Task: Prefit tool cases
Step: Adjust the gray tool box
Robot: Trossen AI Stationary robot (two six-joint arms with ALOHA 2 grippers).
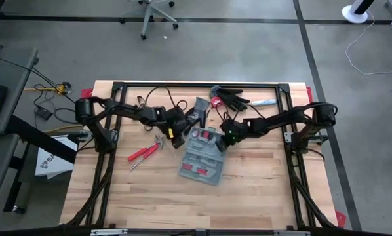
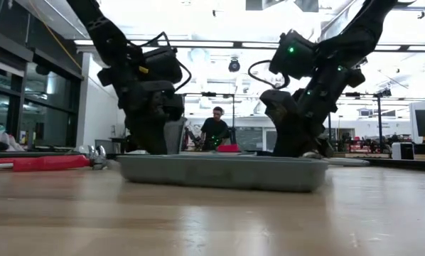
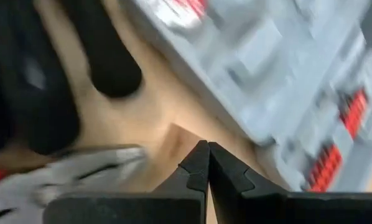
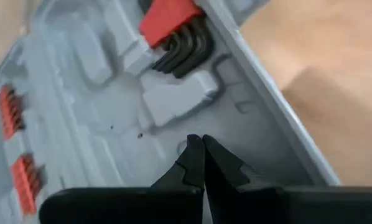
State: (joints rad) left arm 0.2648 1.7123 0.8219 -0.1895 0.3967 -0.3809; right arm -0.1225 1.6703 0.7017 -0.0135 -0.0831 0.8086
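An open, flat grey-blue plastic tool case [image 1: 201, 162] with rounded corners lies near the middle of the pale wooden worktop [image 1: 248, 190], its moulded grey interior holding red-handled bits and a red holder of dark hex keys [image 4: 176, 34]. The right pincer [image 4: 201, 163], fingers pressed together and holding nothing, hangs over the tray's inner edge. The left pincer [image 3: 206, 167], likewise closed and empty, sits just beside the case above bare wood. Red-handled pliers [image 1: 143, 153] lie on the left arm's side of the case; black gloves [image 1: 232, 99] rest near the far edge. A person [image 2: 214, 128] stands in the room beyond.
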